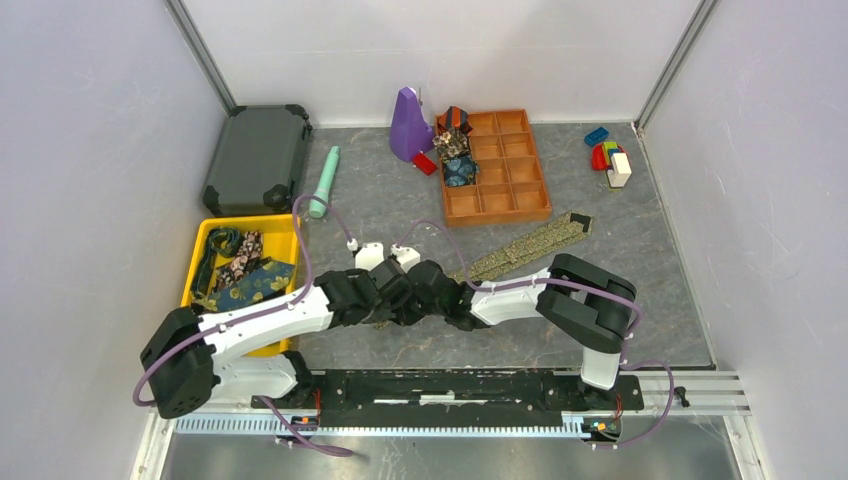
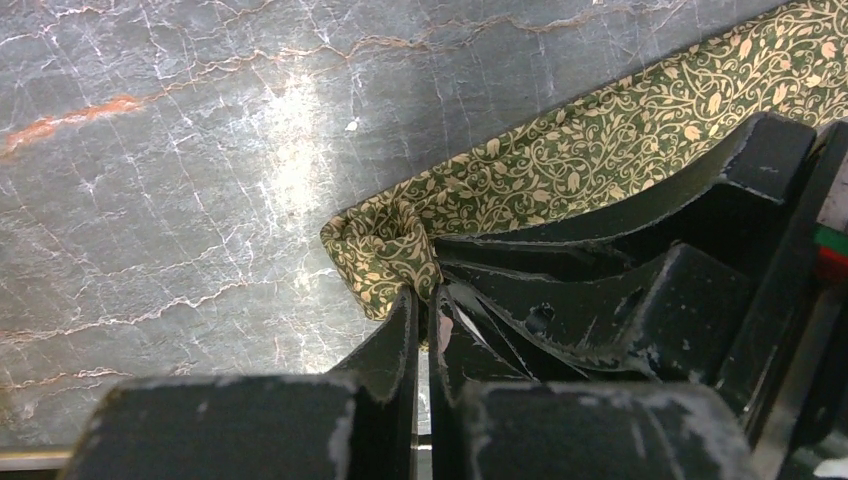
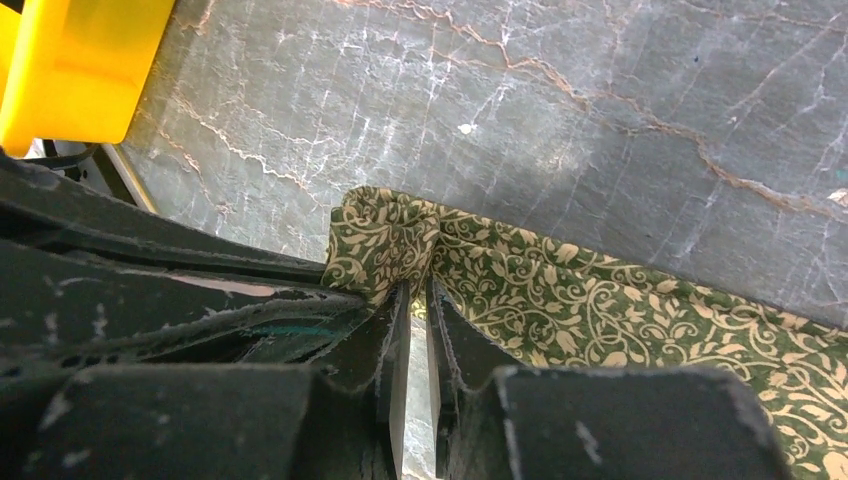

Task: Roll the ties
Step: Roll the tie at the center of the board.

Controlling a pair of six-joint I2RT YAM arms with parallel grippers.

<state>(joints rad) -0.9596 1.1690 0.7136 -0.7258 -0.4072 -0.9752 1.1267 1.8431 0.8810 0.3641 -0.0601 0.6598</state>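
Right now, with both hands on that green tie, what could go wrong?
The left hand and right hand pinch the same fold of the green vine-patterned tie, crowded together, so they could knock each other. The fold looks loose; a slip might undo it. The long tail lies slanted, so the roll may skew.

Grey marbled table [image 1: 650,300]. Yellow bin [image 1: 203,250] sits left of the left pincer [image 2: 422,300], at the table's left edge. Dark hard case [image 1: 258,158] is beyond the bin, in the far-left corner. Teal cylinder [image 1: 324,183] lies flat, beyond and left of both pincers. Purple cone-ish thing [image 1: 408,125] stands upright straight beyond, well apart, with a red block [image 1: 424,163] just beside its base. Wooden compartment tray [image 1: 497,214] is beyond-right of the right pincer [image 3: 412,300]. Coloured blocks [image 1: 608,157] are clustered far right, well apart.
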